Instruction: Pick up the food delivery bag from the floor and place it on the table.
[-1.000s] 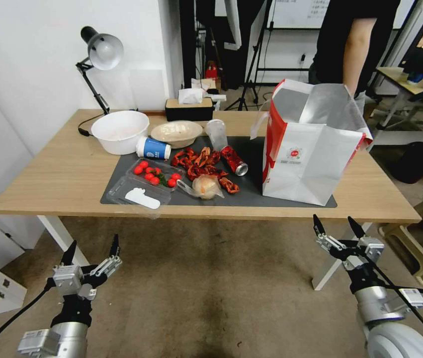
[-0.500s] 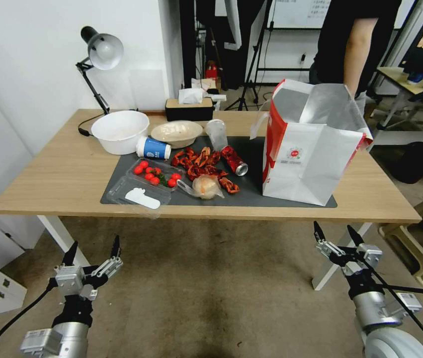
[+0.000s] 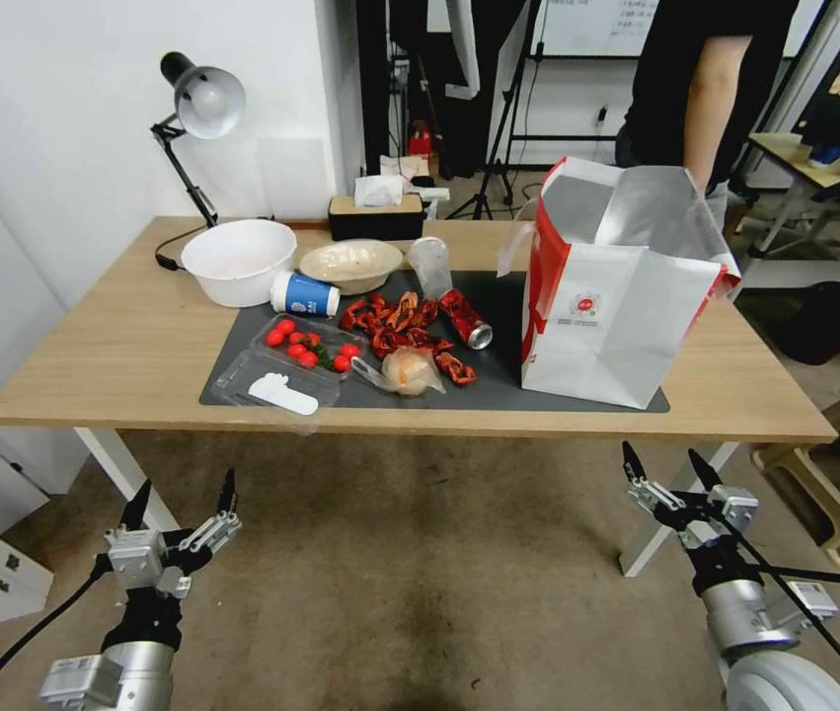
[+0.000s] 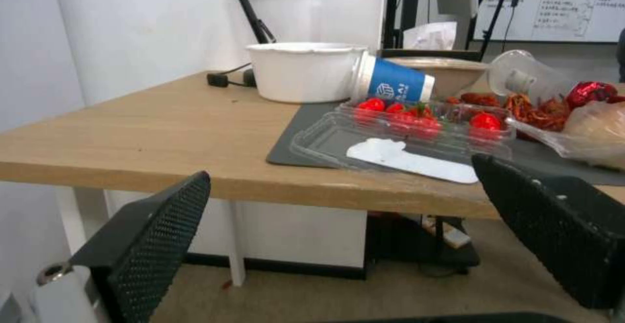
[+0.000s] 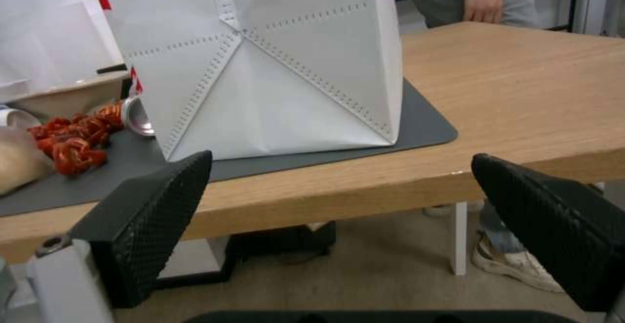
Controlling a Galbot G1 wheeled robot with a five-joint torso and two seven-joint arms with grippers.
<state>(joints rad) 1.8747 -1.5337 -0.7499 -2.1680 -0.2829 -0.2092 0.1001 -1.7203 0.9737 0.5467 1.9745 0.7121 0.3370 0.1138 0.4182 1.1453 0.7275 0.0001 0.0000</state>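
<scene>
Food delivery bag [image 3: 617, 286] stood upright on the surface [image 3: 123, 346], right end of the dark grey mat [image 3: 498, 296], mouth open, silver foil lining visible; couldn't tell what was inside it. In the right wrist view its white creased side panel [image 5: 260, 64] sat on the mat's corner, just back from the surface's front edge.

Containers on the surface:
- White bowl [image 3: 238, 260] at back left, looked empty from the head view.
- Beige bowl [image 3: 350, 265] beside it held something pale.
- Blue-and-white cup [image 3: 304, 294] lay on its side between the bowls, touching the white bowl in the left wrist view [image 4: 390, 83].
- Clear plastic cup [image 3: 429, 265] tipped over behind the red scraps [image 3: 395, 321].
- Clear clamshell tray [image 3: 291, 360] was open: one half held cherry tomatoes [image 3: 306, 348], the other a white flat piece [image 3: 283, 393].
- Red can [image 3: 464, 318] lay on its side next to the bag.
- Small clear plastic bag [image 3: 408, 370] held a pale round item.
- Tissue box [image 3: 375, 212] at the back edge; desk lamp [image 3: 197, 104] at back left.

Left end effector [image 3: 183, 494] hung low over the floor [image 3: 420, 573], in front of the surface's left half, fingers spread, nothing held. Right end effector [image 3: 664, 462] hung low in front of the right end, below the bag, also released and empty.
</scene>
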